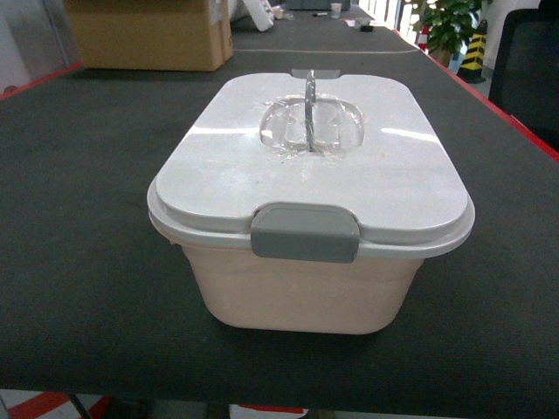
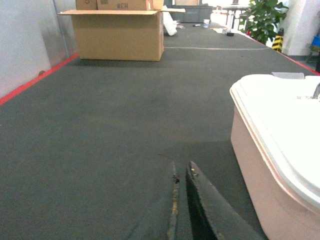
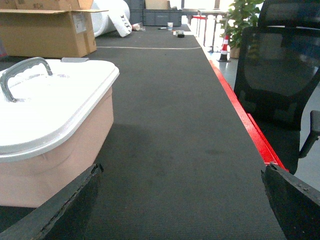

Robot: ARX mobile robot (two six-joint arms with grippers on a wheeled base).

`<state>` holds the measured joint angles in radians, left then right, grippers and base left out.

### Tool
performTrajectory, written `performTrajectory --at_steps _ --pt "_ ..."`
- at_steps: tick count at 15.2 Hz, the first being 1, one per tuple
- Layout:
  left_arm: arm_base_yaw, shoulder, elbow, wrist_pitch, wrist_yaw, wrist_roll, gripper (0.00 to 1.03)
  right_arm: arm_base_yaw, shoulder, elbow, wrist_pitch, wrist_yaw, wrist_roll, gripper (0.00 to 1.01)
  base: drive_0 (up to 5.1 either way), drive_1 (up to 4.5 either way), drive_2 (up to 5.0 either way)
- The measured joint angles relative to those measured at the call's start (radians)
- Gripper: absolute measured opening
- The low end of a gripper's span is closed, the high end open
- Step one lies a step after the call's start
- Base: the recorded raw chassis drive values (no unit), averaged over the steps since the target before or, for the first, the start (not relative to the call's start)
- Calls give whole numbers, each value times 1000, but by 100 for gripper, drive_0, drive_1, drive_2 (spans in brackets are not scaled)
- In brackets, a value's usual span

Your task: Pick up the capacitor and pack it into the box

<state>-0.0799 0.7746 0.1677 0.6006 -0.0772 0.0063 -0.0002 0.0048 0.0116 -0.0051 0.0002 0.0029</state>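
Observation:
The box point(image 1: 306, 288) stands in the middle of the dark table, pale pink, with its white lid point(image 1: 227, 175) on and its grey latch point(image 1: 305, 232) facing me. The clear recessed handle point(image 1: 310, 122) sits in the lid's centre. No capacitor shows in any view. Neither gripper appears in the head view. In the left wrist view my left gripper point(image 2: 183, 167) is shut with nothing in it, low over the mat, left of the box point(image 2: 260, 170). My right gripper point(image 3: 181, 172) is wide open and empty, to the right of the box point(image 3: 55, 160).
An open cardboard carton point(image 2: 119, 35) stands at the far left of the table. The table's red edge point(image 3: 245, 120) runs along the right, with a black office chair point(image 3: 282, 75) beyond it. A potted plant point(image 1: 450, 26) and a striped cone point(image 1: 476, 48) stand far back.

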Motion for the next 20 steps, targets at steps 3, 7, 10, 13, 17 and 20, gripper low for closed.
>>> performTrajectory --at_steps 3,7,10,13,17,20 --pt "78 -52 -35 -22 69 -2 2 0 0 0 0 0 0 98 0 0 0" --pt "77 -133 -72 -60 77 -3 2 0 0 0 0 0 0 98 0 0 0" --pt "77 -203 -101 -106 77 -3 2 0 0 0 0 0 0 98 0 0 0" --pt "77 -297 -124 -174 77 -3 2 0 0 0 0 0 0 98 0 0 0" --pt "77 -408 -154 -238 77 -3 2 0 0 0 0 0 0 98 0 0 0" --pt "77 -491 -154 -319 77 -3 2 0 0 0 0 0 0 98 0 0 0"
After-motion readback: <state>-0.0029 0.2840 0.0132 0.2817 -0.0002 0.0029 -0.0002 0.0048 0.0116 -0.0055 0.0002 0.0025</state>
